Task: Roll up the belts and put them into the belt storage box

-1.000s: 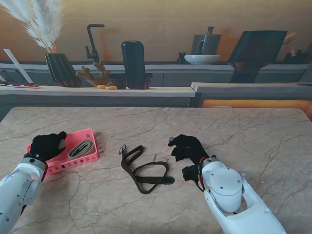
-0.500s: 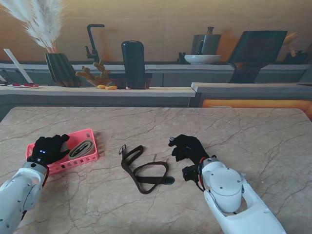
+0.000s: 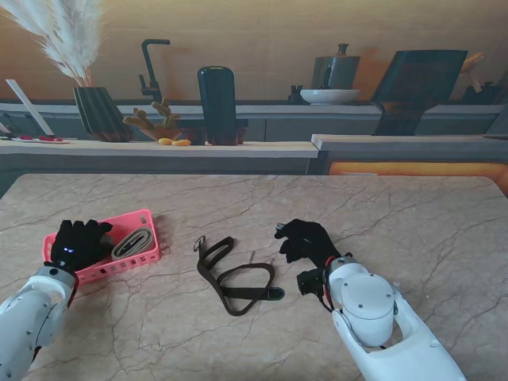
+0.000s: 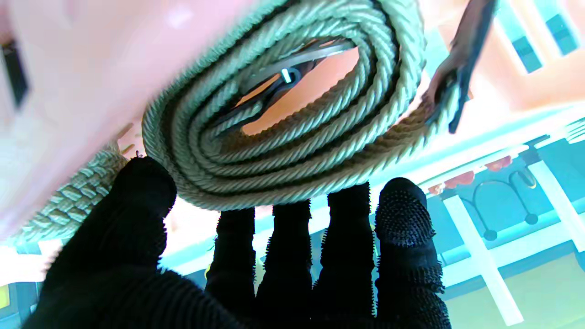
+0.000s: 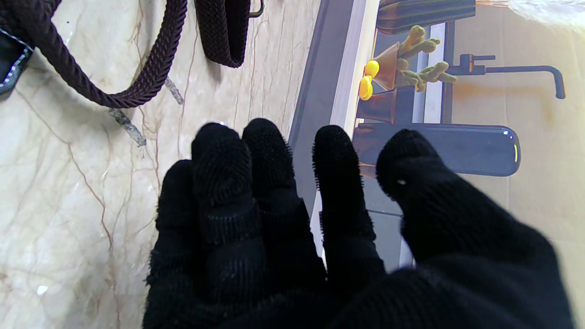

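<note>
Bench (image 3: 381,206): marble top, its far edge runs under the counter behind; wide bare room to my right of the right hand and along the far side.
Belt storage box (image 3: 147,218): pink, slotted walls, sits near the left edge of the bench, tilted a little to that edge; open bench lies between it and the brown belt.
Left hand (image 3: 77,244): rests over the box's left end, palm down. Against the frame one second back, it has slid nearer to me and its back now faces the stand camera with small blue lights showing.
Left fingers (image 4: 347,214): straight, side by side, thumb set apart; tips lie against the outer turn of the coil, not clamped on it.
Rolled belt (image 3: 132,241): grey-green braided webbing, wound in several turns into a flat oval coil, lying inside the box; a dark metal buckle shows in its hollow in the left wrist view.
Brown belt (image 3: 234,278): dark braided strap, unrolled, lying in loose loops mid-bench, buckle end toward the far side, dark tip end nearer to me, just beside the right hand.
Right hand (image 3: 305,240): held above the bench right of the brown belt, apart from it, unchanged from the earlier frames.
Right fingers (image 5: 269,155): extended and loosely apart, holding nothing.
</note>
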Controlling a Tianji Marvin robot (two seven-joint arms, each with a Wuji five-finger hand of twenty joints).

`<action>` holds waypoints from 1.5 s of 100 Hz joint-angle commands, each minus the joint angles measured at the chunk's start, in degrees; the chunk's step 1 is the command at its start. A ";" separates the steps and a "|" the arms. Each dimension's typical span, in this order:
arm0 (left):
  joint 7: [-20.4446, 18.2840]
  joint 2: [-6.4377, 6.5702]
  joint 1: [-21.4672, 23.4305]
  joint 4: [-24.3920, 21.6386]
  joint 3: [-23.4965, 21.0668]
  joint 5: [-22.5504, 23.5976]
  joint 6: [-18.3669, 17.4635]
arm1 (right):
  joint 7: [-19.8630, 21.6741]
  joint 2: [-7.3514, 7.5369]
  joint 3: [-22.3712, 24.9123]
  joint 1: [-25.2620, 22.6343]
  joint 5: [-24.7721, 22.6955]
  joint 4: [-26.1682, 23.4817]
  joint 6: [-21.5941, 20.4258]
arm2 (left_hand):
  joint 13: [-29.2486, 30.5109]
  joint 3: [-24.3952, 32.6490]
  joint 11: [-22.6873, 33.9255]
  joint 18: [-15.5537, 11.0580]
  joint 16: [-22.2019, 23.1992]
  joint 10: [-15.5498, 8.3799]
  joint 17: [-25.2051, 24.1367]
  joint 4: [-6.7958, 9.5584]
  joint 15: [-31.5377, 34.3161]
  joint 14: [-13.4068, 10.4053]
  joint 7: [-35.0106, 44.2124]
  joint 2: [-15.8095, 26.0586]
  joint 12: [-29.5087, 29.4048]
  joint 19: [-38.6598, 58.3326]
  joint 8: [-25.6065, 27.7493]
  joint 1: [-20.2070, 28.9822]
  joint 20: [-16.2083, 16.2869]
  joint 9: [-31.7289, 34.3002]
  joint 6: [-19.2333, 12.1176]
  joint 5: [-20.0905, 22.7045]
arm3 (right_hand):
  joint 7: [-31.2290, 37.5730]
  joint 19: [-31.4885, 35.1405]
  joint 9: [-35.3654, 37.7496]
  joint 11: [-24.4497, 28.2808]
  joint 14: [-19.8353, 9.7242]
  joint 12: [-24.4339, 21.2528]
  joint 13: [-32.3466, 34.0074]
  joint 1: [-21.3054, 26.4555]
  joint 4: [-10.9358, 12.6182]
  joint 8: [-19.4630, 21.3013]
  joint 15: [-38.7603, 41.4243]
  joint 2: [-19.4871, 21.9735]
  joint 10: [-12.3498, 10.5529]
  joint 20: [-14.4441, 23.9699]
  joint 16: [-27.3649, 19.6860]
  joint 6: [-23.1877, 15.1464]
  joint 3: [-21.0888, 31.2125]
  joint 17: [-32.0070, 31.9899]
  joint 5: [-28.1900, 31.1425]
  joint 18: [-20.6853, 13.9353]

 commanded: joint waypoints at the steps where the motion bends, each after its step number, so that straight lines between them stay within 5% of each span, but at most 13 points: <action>1: -0.19 -0.36 0.50 -0.17 0.41 -0.52 0.33 | -0.20 -0.30 -0.05 -0.40 -0.01 -0.33 -0.32 | -3.11 -3.63 -2.79 1.64 -1.38 1.19 -3.10 1.43 -2.76 0.94 -2.40 3.07 -1.80 -2.58 -0.72 1.09 1.63 -2.62 0.55 -1.96 | 0.14 0.17 1.46 -0.13 -0.30 -0.23 -0.77 1.49 2.13 0.45 0.38 1.41 1.06 -0.15 -0.03 -1.87 -1.13 -0.16 1.51 -0.59; 32: 0.62 -1.29 1.22 -0.79 -0.34 -3.37 -0.23 | -0.17 -0.29 -0.05 -0.36 0.00 -0.27 -0.46 | -7.70 -14.57 -6.65 2.14 -4.00 0.77 -8.24 2.22 -7.14 1.27 -5.29 9.02 -6.41 -8.94 -1.37 4.39 3.17 -5.48 -0.40 -2.60 | 0.15 0.17 1.40 -0.12 -0.26 -0.23 -0.85 1.46 2.16 0.50 0.37 1.50 1.11 -0.13 -0.02 -1.99 -1.15 -0.16 1.56 -0.59; 41: 2.22 -1.42 1.69 -1.50 -1.01 -3.32 -1.17 | 0.06 -0.23 -0.03 -0.35 0.07 -0.23 -0.50 | -9.33 -14.62 -8.24 2.27 -5.80 0.52 -9.91 2.26 -9.50 1.53 -5.21 9.23 -8.10 -12.83 -1.21 5.04 0.77 -6.75 -0.54 -3.08 | 0.11 0.17 1.39 -0.12 -0.24 -0.23 -0.84 1.46 2.19 0.49 0.37 1.49 1.14 -0.13 -0.01 -1.92 -1.15 -0.16 1.54 -0.59; 43: 2.56 -1.45 1.86 -1.77 -1.22 -3.27 -1.42 | 0.10 -0.22 -0.02 -0.35 0.06 -0.21 -0.54 | -8.29 -14.62 -8.58 2.17 -6.55 0.46 -10.34 2.28 -9.92 -2.83 -5.21 9.20 -8.61 -13.49 -1.21 5.13 0.27 -7.10 -0.60 -3.20 | 0.11 0.17 1.37 -0.13 -0.24 -0.23 -0.84 1.39 2.17 0.49 0.37 1.50 1.17 -0.13 -0.01 -1.93 -1.19 -0.16 1.56 -0.59; 47: 3.36 -1.50 2.16 -2.26 -1.63 -3.13 -1.93 | 0.18 -0.18 -0.01 -0.35 -0.03 -0.18 -0.66 | -8.15 -14.62 -9.24 2.29 -7.75 0.35 -11.09 2.30 -11.13 -4.55 -5.16 9.04 -9.52 -14.68 -1.19 5.12 -0.54 -7.60 -0.63 -3.35 | 0.07 0.17 1.38 -0.12 -0.22 -0.23 -0.86 1.36 2.19 0.48 0.37 1.49 1.18 -0.13 -0.01 -1.96 -1.19 -0.16 1.55 -0.59; 89: 5.40 -3.61 6.60 -11.11 -6.38 -7.21 -10.20 | 0.80 0.34 -0.30 -0.25 -2.69 0.67 -3.99 | -10.81 -14.67 -14.68 0.27 -14.12 1.89 -14.05 2.31 -17.96 -4.03 -7.26 8.38 -18.05 -24.60 -2.63 5.07 -8.30 -6.96 -0.81 -1.80 | -0.31 -0.04 1.19 -0.25 -0.33 -0.28 -1.13 0.67 2.37 0.58 0.24 0.83 1.06 -0.17 -0.01 -2.21 -1.19 -0.39 1.48 -0.52; 111: 2.88 -5.77 7.79 -15.83 -6.03 -15.19 -16.53 | 1.63 1.08 -0.97 -0.24 -6.54 1.40 -8.40 | -10.91 -14.66 -17.08 -2.97 -17.38 2.91 -13.29 2.32 -20.61 -2.90 -8.88 7.14 -20.61 -29.70 -3.44 4.83 -13.96 -6.07 -0.32 -0.98 | -1.25 -1.05 -0.01 -1.18 -1.20 -0.57 -2.13 -2.03 2.19 1.04 -1.16 -1.86 0.31 -0.38 -0.36 -3.15 1.44 -0.63 0.47 -0.60; 132: -3.35 -8.05 7.93 -19.40 -3.13 -27.02 -20.30 | 3.21 2.19 -1.66 -0.14 -12.11 2.40 -13.08 | -11.11 -14.37 -17.58 -3.09 -18.31 3.37 -13.45 2.37 -21.18 -2.32 -9.58 6.30 -21.25 -30.87 -3.87 5.48 -15.47 -5.43 0.06 0.22 | -3.87 -4.40 -2.58 -3.88 -2.48 -1.31 -4.25 -5.30 1.78 2.53 -5.50 -4.70 -0.82 -1.02 -1.52 -4.45 4.98 -1.46 -1.22 -0.10; 150: -7.75 -8.59 7.26 -20.49 0.21 -32.42 -21.30 | 4.83 3.02 -2.36 0.30 -15.77 3.50 -15.50 | -10.85 -14.25 -17.71 -2.50 -18.60 3.48 -13.31 2.35 -21.23 -1.94 -10.30 3.58 -21.31 -30.91 -4.15 6.40 -15.95 -4.66 0.06 1.24 | -6.04 -7.63 -4.46 -6.22 -2.88 -2.02 -5.62 -6.97 1.82 3.67 -9.49 -5.35 -1.05 -1.51 -2.90 -4.81 6.65 -2.11 -2.18 0.38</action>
